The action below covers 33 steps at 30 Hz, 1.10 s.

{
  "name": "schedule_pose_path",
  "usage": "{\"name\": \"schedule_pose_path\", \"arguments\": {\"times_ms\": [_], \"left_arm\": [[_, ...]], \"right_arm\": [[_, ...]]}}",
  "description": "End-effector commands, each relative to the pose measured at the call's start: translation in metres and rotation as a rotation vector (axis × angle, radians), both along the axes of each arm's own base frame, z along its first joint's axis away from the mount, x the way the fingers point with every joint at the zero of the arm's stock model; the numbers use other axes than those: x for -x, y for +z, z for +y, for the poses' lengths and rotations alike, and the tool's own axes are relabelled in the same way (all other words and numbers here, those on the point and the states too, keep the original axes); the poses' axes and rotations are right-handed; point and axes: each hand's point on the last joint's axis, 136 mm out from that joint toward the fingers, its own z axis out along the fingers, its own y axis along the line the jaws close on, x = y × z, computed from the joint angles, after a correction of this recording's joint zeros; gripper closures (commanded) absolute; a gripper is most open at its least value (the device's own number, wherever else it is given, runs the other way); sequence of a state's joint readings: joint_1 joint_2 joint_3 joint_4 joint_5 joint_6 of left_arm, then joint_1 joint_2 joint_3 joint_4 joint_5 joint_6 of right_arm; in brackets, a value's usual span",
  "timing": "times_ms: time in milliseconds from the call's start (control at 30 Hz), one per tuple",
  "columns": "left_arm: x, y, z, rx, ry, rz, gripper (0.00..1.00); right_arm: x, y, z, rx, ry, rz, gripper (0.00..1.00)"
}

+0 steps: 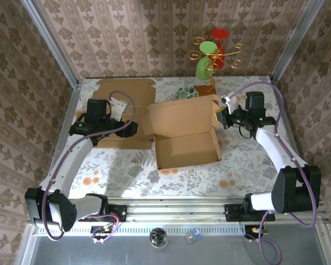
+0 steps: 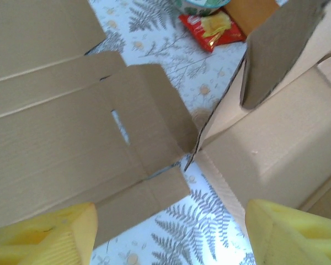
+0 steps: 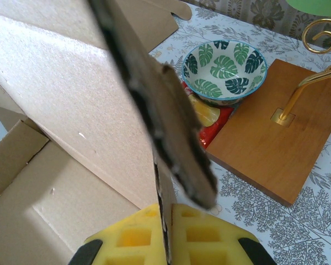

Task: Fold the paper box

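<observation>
The brown paper box (image 1: 187, 148) lies in the middle of the table with its tray open and its lid (image 1: 179, 115) tilted up behind. My right gripper (image 1: 225, 117) is at the lid's right end, and its yellow pads (image 3: 129, 237) are shut on a thin cardboard side flap (image 3: 171, 138) that stands on edge. My left gripper (image 1: 133, 130) hovers just off the box's left side. Its yellow fingers (image 2: 44, 237) stand wide apart with flat cardboard and tablecloth between them, and the box wall (image 2: 276, 143) is next to the right finger.
A second flat cardboard blank (image 1: 124, 88) lies under and behind the left arm. Behind the box are a leaf-patterned bowl (image 3: 224, 69), a red snack packet (image 3: 209, 118) and a wooden base (image 3: 276, 127) with a gold wire stand (image 1: 215, 52). Patterned walls close in the table.
</observation>
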<state>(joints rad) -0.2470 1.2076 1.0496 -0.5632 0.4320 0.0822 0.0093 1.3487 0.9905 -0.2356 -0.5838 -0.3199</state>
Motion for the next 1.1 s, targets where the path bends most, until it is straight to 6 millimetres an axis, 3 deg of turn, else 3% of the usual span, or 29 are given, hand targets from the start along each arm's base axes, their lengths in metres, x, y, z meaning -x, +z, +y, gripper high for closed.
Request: {"name": "schedule_pose_path", "arguments": {"times_ms": [0,300,500,667,767,967,1067], "left_arm": [[-0.012,0.015,-0.016,0.046,-0.097,-0.074,0.27],[-0.031,0.012,-0.033,0.088,-0.158,-0.071,0.34],[-0.029,0.010,-0.052,0.081,-0.215,-0.067,0.43],[-0.034,0.006,-0.055,0.065,-0.196,-0.058,0.59],[-0.037,0.009,-0.060,0.064,-0.198,-0.066,0.63],[-0.039,0.007,-0.073,0.030,-0.172,-0.056,0.90],[-0.040,0.013,-0.083,0.009,-0.135,-0.077,0.96]], "right_arm": [[0.004,-0.002,0.001,0.005,0.013,0.001,1.00],[0.003,-0.002,0.001,0.000,0.011,0.005,1.00],[0.002,-0.003,0.001,-0.001,0.005,0.009,1.00],[0.002,-0.002,0.001,-0.005,0.005,0.009,1.00],[0.002,-0.002,0.002,-0.007,0.005,0.011,1.00],[0.001,-0.005,0.009,0.005,-0.006,0.027,1.00],[0.001,-0.006,0.011,0.002,-0.055,0.037,1.00]]}}
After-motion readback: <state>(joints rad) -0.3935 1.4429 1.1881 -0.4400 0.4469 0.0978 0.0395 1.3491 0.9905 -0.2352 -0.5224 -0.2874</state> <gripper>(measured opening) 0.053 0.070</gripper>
